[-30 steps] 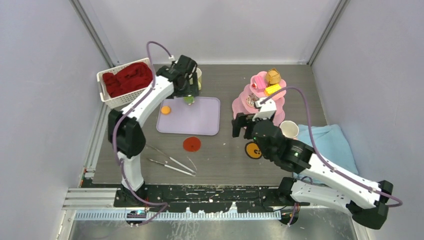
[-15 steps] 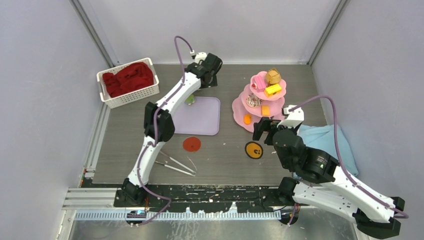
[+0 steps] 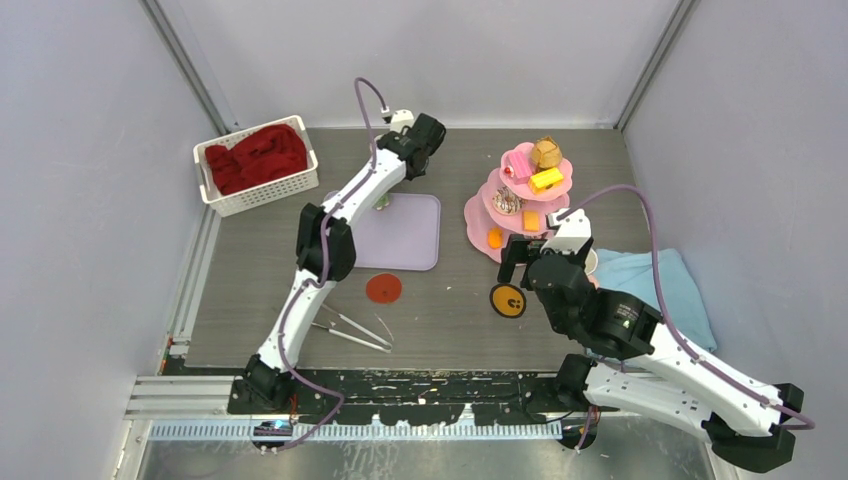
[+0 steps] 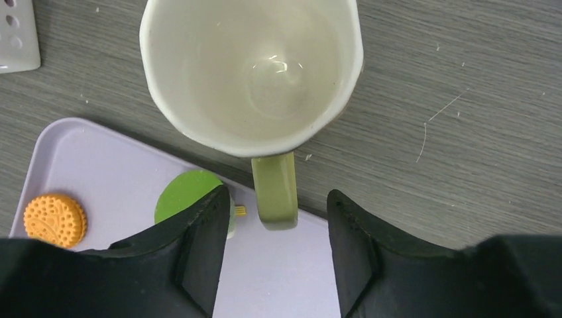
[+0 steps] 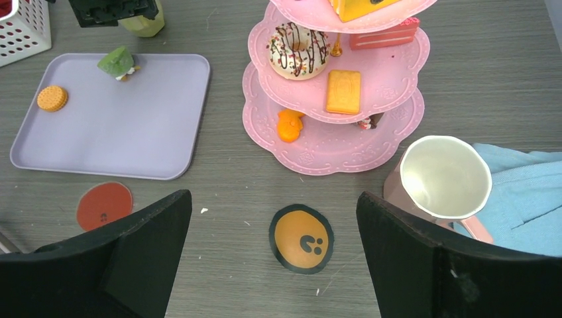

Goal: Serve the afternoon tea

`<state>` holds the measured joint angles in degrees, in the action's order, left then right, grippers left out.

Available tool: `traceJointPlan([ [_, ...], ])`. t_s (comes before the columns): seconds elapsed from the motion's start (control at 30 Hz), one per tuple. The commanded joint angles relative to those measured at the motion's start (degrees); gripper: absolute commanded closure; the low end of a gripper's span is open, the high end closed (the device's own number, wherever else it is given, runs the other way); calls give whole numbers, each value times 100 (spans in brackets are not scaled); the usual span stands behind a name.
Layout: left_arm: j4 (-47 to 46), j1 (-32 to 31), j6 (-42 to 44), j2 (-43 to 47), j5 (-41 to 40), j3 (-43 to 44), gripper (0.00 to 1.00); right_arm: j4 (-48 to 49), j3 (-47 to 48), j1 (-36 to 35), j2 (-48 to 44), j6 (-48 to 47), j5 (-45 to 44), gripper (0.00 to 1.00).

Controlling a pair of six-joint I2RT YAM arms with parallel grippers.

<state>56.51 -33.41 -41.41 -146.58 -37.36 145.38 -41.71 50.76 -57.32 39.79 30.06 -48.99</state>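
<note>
Grey table, pink stand. Left fingers half open beside the mug handle, not touching. Right fingers wide open, empty.

Left arm reaches far out, its left gripper pointing down, jaws partly apart. Right arm is bent low, with the right gripper spread wide.

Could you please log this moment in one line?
left gripper: open, astride green mug handle | right gripper: open, near orange coaster | pink mug: by stand

No readable text is seen; small black marks on orange coaster and red coaster cannot be deciphered.
</note>
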Motion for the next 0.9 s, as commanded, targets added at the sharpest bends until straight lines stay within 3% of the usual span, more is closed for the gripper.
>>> traceJointPlan([
  [0.0,-357,216,-12,-56,332,122,46,267,-5,-19,74,-146,-117,1],
  [0.1,-426,289,19,-119,523,132,50,293,-47,-24,111,-159,-124,0],
  [0.3,-706,291,299,-152,701,134,70,452,-98,-22,273,-209,-57,0],
  [0.5,-1028,283,624,19,928,16,99,459,-2,-19,479,-273,-71,0],
  [0.73,-1713,113,1544,1198,770,-767,100,266,96,-24,379,-159,-202,0],
  [0.87,-1819,40,1982,2036,1423,-1468,100,284,2,-24,157,-143,-205,1],
])
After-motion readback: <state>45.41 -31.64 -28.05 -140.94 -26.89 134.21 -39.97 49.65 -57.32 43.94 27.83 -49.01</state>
